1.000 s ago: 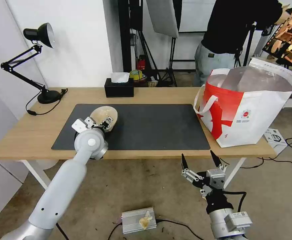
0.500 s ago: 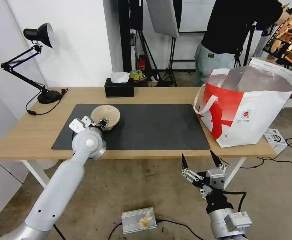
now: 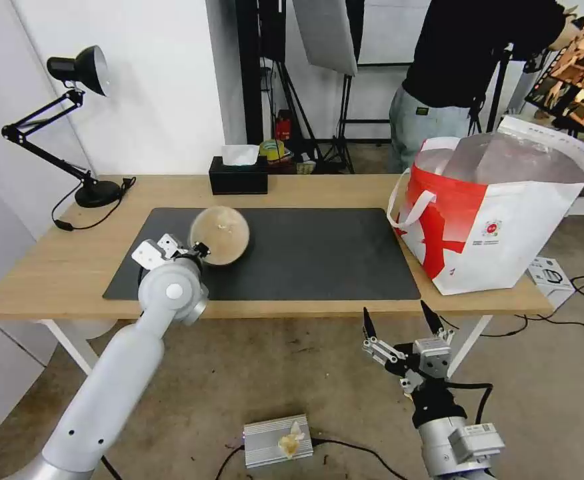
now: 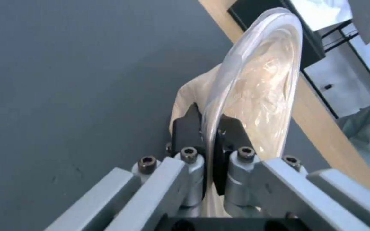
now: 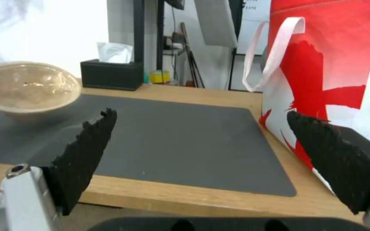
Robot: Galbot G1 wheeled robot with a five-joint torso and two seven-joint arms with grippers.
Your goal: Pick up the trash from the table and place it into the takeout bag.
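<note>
Beige bowl (image 3: 219,235) hangs tilted over the mat (image 3: 319,253), its rim pinched by the left gripper (image 3: 197,252), while the right gripper (image 3: 402,321) waits spread in front of the table (image 3: 52,267).

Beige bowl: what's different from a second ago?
The left gripper, now shut on the beige bowl rim, has raised it slightly off the mat, shifted it toward the takeout bag and tipped it steeper. The right gripper remains open in front of the table edge; bag unmoved.
</note>
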